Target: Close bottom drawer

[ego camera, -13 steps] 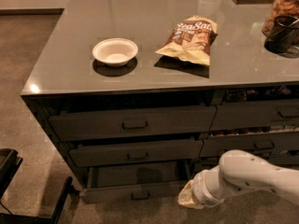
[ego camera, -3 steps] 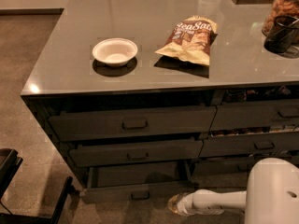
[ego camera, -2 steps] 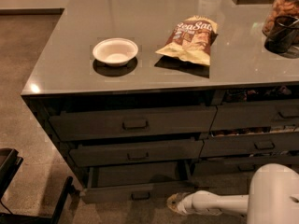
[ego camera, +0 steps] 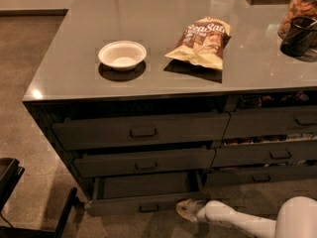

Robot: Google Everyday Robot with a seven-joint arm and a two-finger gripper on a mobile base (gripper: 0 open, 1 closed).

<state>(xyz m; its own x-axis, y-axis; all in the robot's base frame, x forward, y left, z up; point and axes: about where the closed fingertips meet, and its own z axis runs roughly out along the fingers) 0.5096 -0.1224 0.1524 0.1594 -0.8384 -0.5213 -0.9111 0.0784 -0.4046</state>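
Note:
The bottom drawer (ego camera: 143, 203) is the lowest of the left stack of three. It is dark grey with a slim front and a small bar handle, and it stands pulled out, its inside showing. My gripper (ego camera: 184, 209) is low near the floor, just in front of the drawer front's right end, at the tip of my white arm (ego camera: 237, 221). I cannot tell whether it touches the front.
Two taller drawers (ego camera: 143, 131) sit above, slightly ajar. A neighbouring stack (ego camera: 270, 155) stands to the right. On the counter are a white bowl (ego camera: 122, 54), a chip bag (ego camera: 202, 41) and jars (ego camera: 299, 21). A black object (ego camera: 10, 182) stands at the lower left.
The gripper has swung low and left since 4.3 s ago; in the last second it has barely moved. The drawer stays pulled out.

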